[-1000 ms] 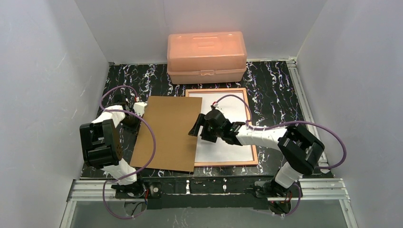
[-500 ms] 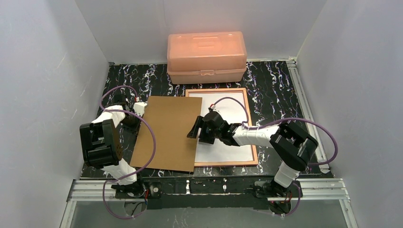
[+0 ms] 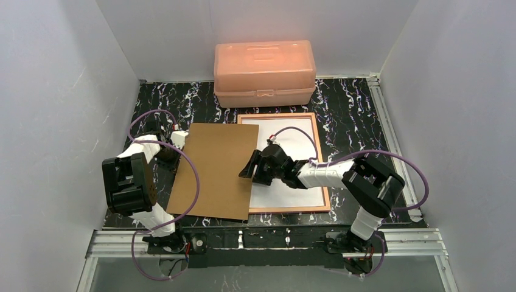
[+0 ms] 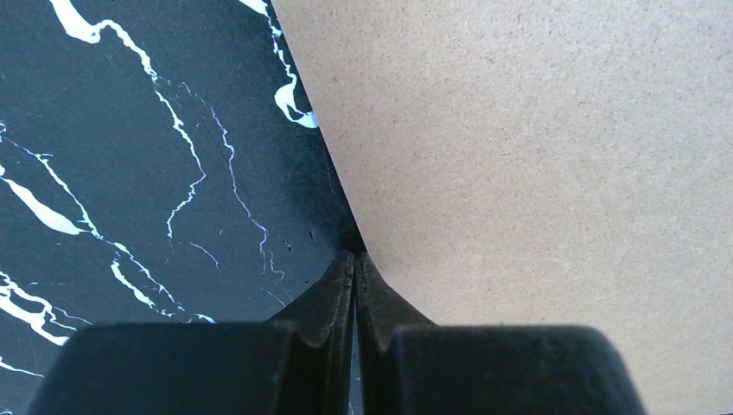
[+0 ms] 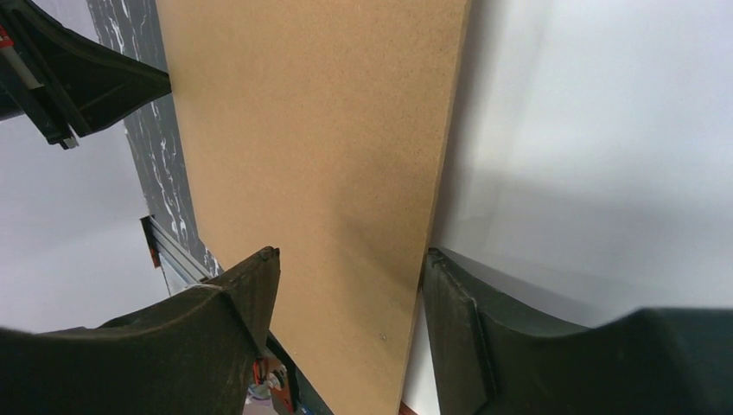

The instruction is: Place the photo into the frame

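Loosely, right gripper [image 5: 350, 259] astride backing board [image 5: 302, 130]

Robotics laboratory test cell. Evidence: plain white panel walls [image 3: 55, 91] enclose a black marble-patterned tabletop [image 3: 353, 109]. An aluminium rail [image 3: 274, 238] along the near edge carries the left arm [image 3: 131, 182] and right arm [image 3: 374, 188]. Purple cables [image 3: 196, 176] loop exposed.

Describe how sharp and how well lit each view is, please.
Top external: even light, sharp, the frame clear. Left wrist: backing board grain crisp, fingers dark. Right wrist: white photo washed out, soft shadow along the board's edge.
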Robot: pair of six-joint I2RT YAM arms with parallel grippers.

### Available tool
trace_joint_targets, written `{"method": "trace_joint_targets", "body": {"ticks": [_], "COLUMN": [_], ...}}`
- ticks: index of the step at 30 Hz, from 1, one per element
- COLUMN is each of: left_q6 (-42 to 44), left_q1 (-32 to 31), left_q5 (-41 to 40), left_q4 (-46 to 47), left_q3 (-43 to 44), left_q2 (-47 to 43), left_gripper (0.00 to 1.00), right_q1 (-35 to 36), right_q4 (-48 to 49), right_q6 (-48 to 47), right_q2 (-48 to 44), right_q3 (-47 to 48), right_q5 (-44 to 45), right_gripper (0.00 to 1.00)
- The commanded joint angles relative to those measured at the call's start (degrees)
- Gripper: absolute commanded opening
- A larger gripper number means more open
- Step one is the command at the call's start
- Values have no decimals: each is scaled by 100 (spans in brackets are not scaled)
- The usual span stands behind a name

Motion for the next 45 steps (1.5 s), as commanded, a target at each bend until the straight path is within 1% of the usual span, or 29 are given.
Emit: {"method": "trace_joint_targets", "body": {"ticks": [1, 3, 5, 8, 11, 15, 21, 24, 26, 29, 30, 31, 32, 33, 34, 36, 37, 38, 42, 45], "left_q6": [37, 41, 60, 99, 116, 116, 182, 184, 184, 181, 171, 188, 221, 266, 331, 579, 693, 799, 1547, 2355], "left_q1": [-46, -46, -46, -47, -46, -46, -46, -46, -46, -46, -41, -42, -33, -29, -28, -28, -28, -30, -28, -28], "left_q5": [85, 87, 93, 109, 128, 201, 216, 233, 233, 272, 342, 455, 613, 824, 1053, 1775, 2067, 2354, 3431, 3811], "left_q4": [-390, -398, -404, -430, -446, -455, -479, -520, -560, -745, -881, -1064, -1263, -1439, -1623, -1959, -2039, -2055, -2227, -2618], "left_q3": [-109, -109, -109, -109, -109, -124, -136, -105, -64, 127, 264, 443, 648, 877, 1095, 1491, 1638, 1757, 1894, 1827], "left_q2": [191, 207, 210, 207, 196, 174, 139, 140, 102, -118, -258, -420, -647, -881, -1182, -1793, -2139, -2470, -3751, -4477], "left_gripper": [0, 0, 0, 0, 0, 0, 0, 0, 0, 0, 3, 10, 21, 37, 49, 71, 77, 81, 88, 89], "right_q1": [-4, -5, -9, -4, 0, 54, 127, 150, 154, 155, 151, 141, 146, 143, 144, 141, 144, 141, 142, 139], "right_q4": [641, 940, 1500, 2205, 2545, 3131, 3800, 3661, 3419, 2925, 2622, 2394, 2180, 1987, 1861, 1681, 1663, 1628, 1383, 1035], "right_q6": [245, 355, 483, 674, 750, 932, 990, 949, 896, 804, 752, 685, 611, 559, 529, 546, 605, 676, 861, 856], "right_q2": [19, -67, -225, -424, -428, -235, 51, 96, 28, -181, -243, -311, -371, -428, -492, -612, -656, -712, -941, -1162], "right_q3": [-142, -240, -374, -533, -490, -449, -277, -149, -141, -122, -46, 56, 160, 263, 348, 489, 553, 623, 1044, 1449], "right_q5": [-232, -305, -360, -536, -736, -970, -1295, -1342, -1262, -1033, -983, -929, -875, -829, -769, -645, -613, -585, -420, -217], "right_gripper": [66, 60, 52, 38, 31, 31, 37, 36, 29, 9, 3, 1, 1, 1, 1, 1, 1, 1, 1, 1]}}
